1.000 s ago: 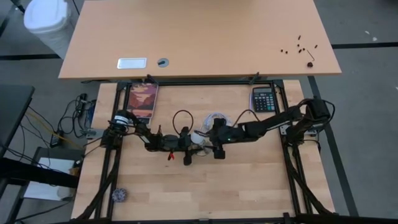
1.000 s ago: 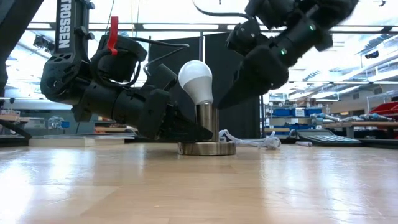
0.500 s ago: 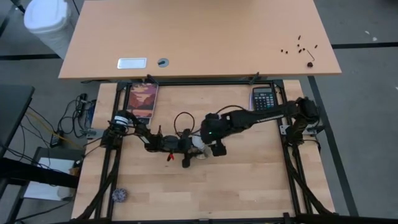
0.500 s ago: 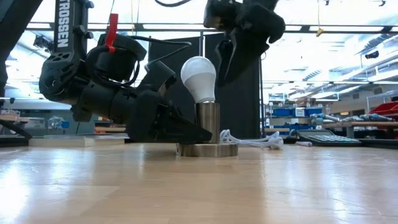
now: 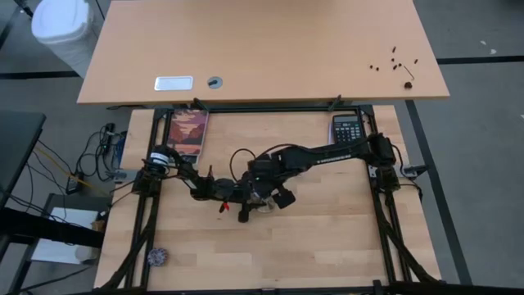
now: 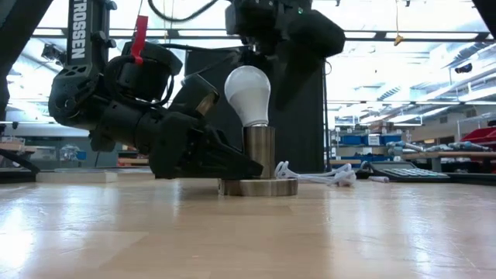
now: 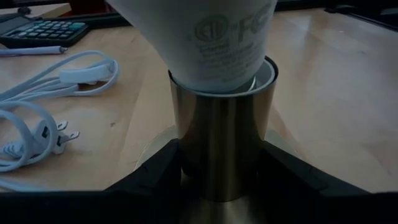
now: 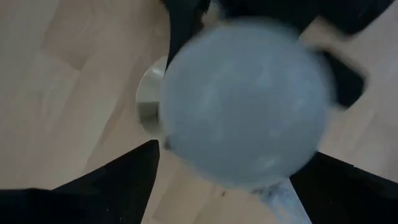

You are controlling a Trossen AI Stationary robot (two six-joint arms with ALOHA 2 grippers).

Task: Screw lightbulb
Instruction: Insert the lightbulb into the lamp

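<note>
The white pear-shaped lightbulb (image 6: 247, 94) sits in the brass cylindrical socket (image 6: 259, 153), which the left gripper (image 7: 217, 177) clamps at its stem, while the right gripper (image 8: 230, 171) hovers wide open over the dome, so next it probably must close and twist.

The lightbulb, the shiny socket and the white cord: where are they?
lightbulb (image 6: 247, 91): low view, on its round white top.
socket (image 6: 259, 149): low view, on its upright metal tube.
white cord (image 7: 37, 118): left wrist view, on a loop.
</note>
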